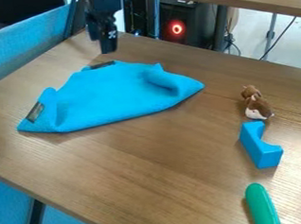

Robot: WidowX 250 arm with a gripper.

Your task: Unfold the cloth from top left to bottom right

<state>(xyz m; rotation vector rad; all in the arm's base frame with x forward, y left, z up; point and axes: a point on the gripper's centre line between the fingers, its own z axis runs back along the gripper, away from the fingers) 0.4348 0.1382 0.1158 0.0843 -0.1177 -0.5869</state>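
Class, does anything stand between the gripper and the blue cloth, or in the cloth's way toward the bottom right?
Nothing visible stands between the gripper and the cloth, or just beyond its lower-right edge. Farther right, a wide unfold might meet the blue block or green object.

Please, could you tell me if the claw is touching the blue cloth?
Apart. In the camera view, a strip of brown table shows between the lower end of the claw and the upper edge of the cloth.

We see matt, soft blue cloth (114, 94), a smooth wood-grain tabletop (149, 152) and a smooth, slightly glossy green cylinder (262, 206).
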